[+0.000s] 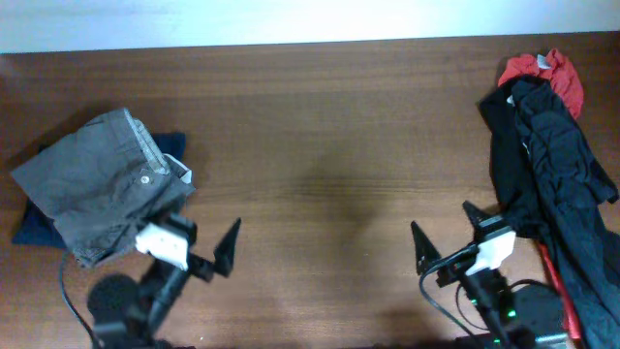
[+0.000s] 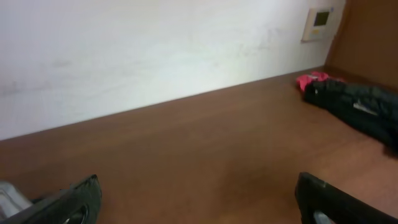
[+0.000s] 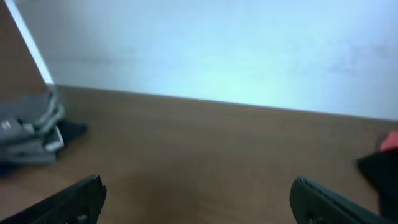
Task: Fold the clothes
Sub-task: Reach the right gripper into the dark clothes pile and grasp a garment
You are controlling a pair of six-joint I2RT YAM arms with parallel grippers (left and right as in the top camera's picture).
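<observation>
One grey folded garment is lying at the table's 9 o'clock, its buttoned waistband facing roughly 2 o'clock, and it is resting on one navy garment. One black garment is sprawling at 3 o'clock, its long axis running 12 to 6, with one red garment bunching at its 12 o'clock end. The left gripper and right gripper are both standing spread wide near 8 o'clock and 4 o'clock respectively, gripping nothing, over the brown table.

Grey folded fabric garment: plain, pale waistband lining. Navy blue folded cloth: plain. Black crumpled fabric heap: unpatterned. Red bunched cloth: plain. Brown wooden table: fine grain. White flat wall.
</observation>
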